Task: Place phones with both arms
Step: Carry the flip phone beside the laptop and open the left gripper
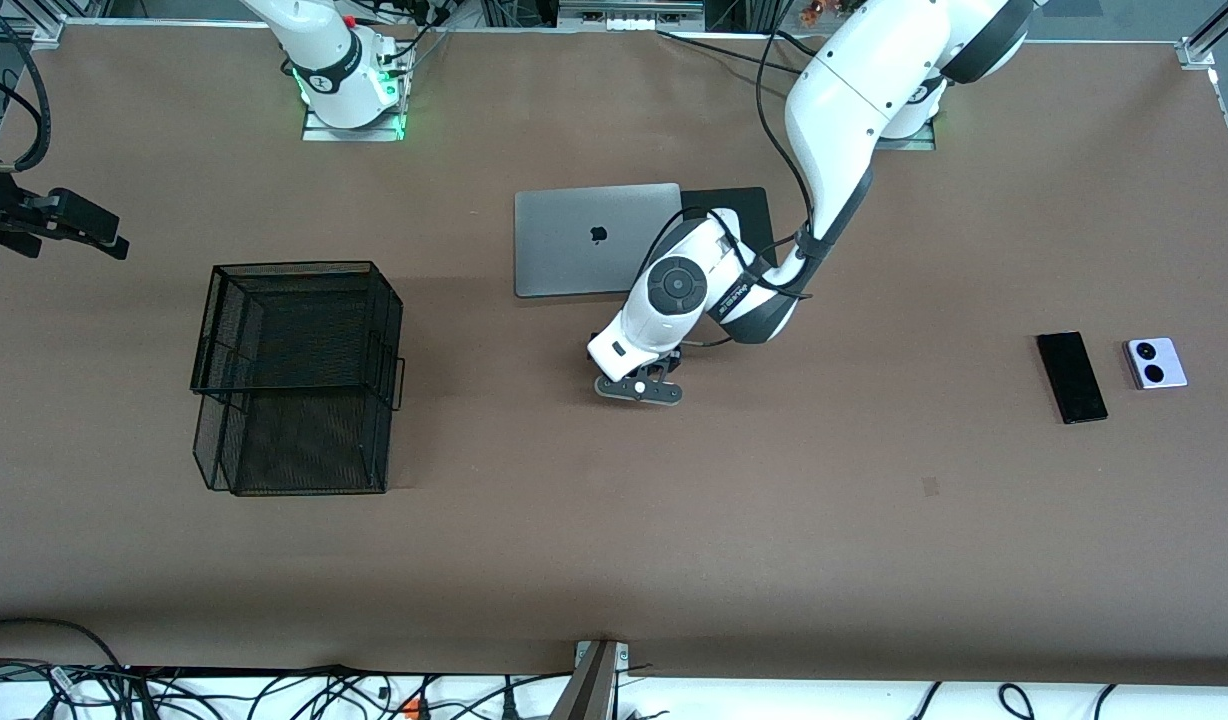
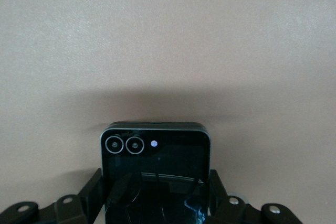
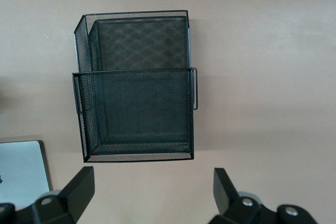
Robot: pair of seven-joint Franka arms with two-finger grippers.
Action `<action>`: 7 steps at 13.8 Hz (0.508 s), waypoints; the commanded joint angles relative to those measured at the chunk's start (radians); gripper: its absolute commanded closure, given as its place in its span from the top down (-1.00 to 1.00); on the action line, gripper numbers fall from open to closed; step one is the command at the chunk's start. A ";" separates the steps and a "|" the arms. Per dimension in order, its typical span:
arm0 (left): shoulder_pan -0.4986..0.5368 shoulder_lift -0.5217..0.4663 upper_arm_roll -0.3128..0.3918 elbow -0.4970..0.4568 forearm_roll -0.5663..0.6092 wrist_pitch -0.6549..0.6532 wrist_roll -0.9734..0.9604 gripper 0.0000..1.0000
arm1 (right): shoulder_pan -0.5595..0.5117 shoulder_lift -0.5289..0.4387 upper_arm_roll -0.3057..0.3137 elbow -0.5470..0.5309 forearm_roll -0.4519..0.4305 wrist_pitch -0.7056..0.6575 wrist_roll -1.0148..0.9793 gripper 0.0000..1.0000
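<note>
Right pincer (image 3: 152, 192) spread wide, holding nothing, up over the tabletop (image 1: 574, 520) toward the right arm's end from the mesh basket (image 1: 294, 375). Toward the left arm's end from the basket, left pincer (image 1: 639, 388) sits low just nearer the camera than the laptop (image 1: 594, 238), clamped on the black flip phone (image 2: 155, 177). Slim black slab (image 1: 1071, 377) and white-lilac phone (image 1: 1156, 362) lie side by side, well toward the left arm's end from the basket.

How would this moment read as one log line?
left gripper: shut on flip phone, mid-table | right gripper: open, high up beside mesh basket
</note>
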 commanded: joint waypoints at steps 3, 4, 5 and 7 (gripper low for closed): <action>-0.008 0.009 0.013 0.030 0.007 -0.015 -0.008 1.00 | 0.006 -0.001 -0.007 0.012 -0.002 -0.004 -0.003 1.00; -0.008 0.005 0.013 0.030 0.007 -0.017 -0.010 1.00 | 0.008 -0.001 -0.007 0.012 -0.002 -0.004 -0.003 1.00; -0.004 -0.001 0.013 0.030 0.007 -0.022 -0.010 1.00 | 0.008 -0.001 -0.005 0.012 -0.002 -0.005 -0.003 1.00; 0.008 -0.038 0.012 0.022 0.006 -0.047 -0.014 1.00 | 0.008 0.002 -0.005 0.012 -0.003 -0.002 -0.007 1.00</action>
